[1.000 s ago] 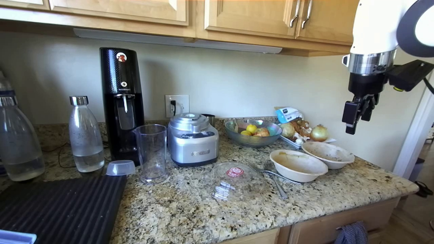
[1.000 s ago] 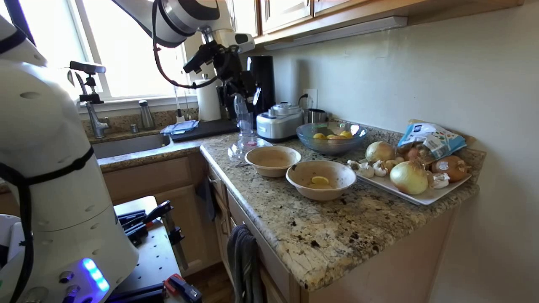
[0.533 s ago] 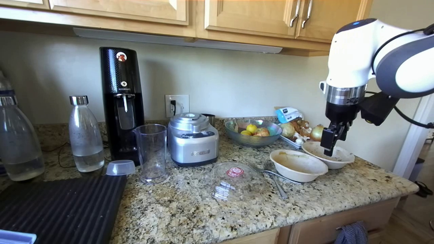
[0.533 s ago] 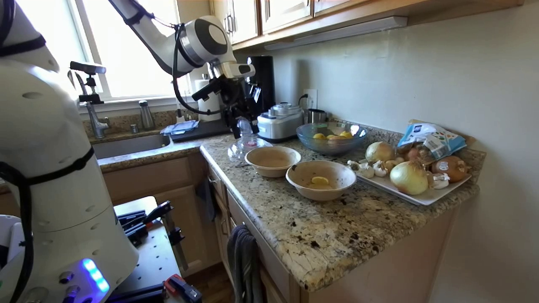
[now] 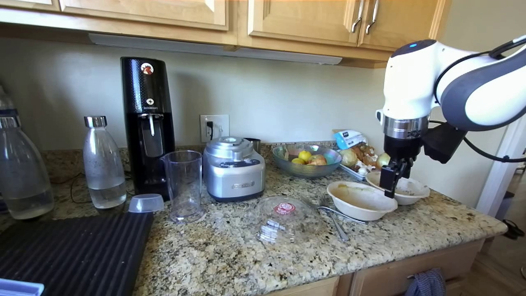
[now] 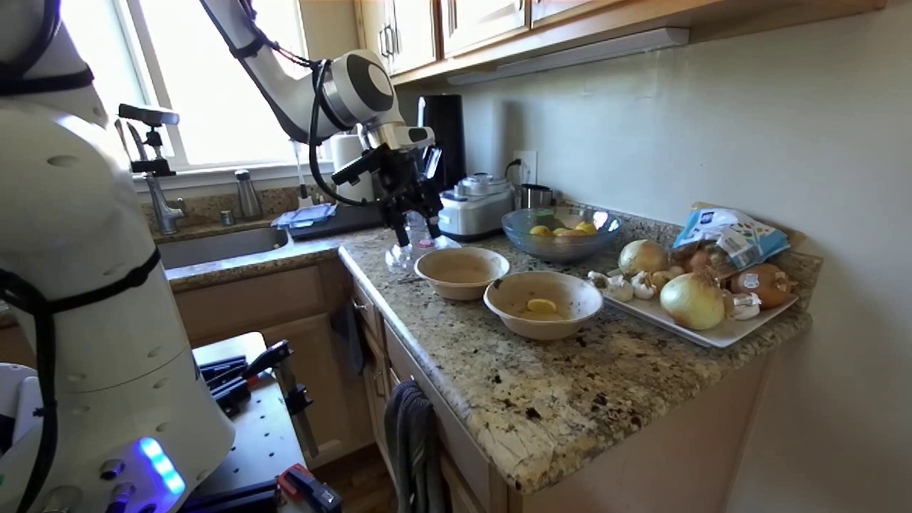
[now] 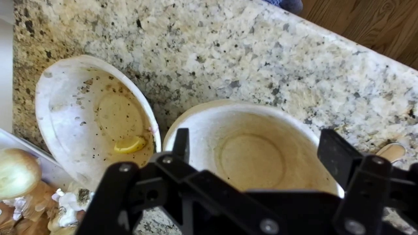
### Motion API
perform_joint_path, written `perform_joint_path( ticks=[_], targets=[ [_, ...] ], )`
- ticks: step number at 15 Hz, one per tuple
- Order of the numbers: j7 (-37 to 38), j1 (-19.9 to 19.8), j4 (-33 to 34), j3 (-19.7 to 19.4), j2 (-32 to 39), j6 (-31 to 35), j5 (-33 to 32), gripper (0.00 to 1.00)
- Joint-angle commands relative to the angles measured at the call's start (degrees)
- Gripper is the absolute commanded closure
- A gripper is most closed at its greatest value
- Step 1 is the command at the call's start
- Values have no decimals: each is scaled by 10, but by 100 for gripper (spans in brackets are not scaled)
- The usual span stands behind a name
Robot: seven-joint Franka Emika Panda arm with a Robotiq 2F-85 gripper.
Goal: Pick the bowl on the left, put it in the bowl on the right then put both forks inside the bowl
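Left bowl [image 5: 360,200], in an exterior view: cream, upright on granite countertop [image 5: 213,259], just beside right bowl [image 5: 413,188]. Two forks [image 5: 342,233] lie crossed just beside left bowl, outside it. Glass bowl [image 5: 294,169] with fruit [image 5: 305,155] stands behind.

In an exterior view: gripper [image 6: 420,237] hangs downward, clear of countertop. Lemon wedge [image 6: 541,306] inside right bowl; white tray [image 6: 721,336] just beside it bears onions [image 6: 691,301] and garlic [image 6: 643,286].

Wrist view: fingers [image 7: 338,156] spread wide apart; left bowl seen below, between them, resting on countertop. Contact with its rim has not been made.
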Motion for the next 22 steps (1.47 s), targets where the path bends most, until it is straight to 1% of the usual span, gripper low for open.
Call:
perform_joint_path(
  ticks=[1, 4, 6, 9, 15, 16, 17, 22],
  targets=[
    [16, 23, -1, -19, 5, 3, -17, 0],
    [19, 36, 9, -17, 37, 9, -28, 0],
    [22, 50, 23, -16, 64, 4, -42, 0],
    [16, 73, 45, -21, 93, 0, -47, 0],
    [21, 104, 87, -49, 147, 4, -80, 0],
    [21, 108, 94, -54, 155, 3, -86, 7],
    [20, 110, 102, -59, 165, 3, -86, 26],
    [13, 126, 125, -77, 194, 7, -78, 61]
  ],
)
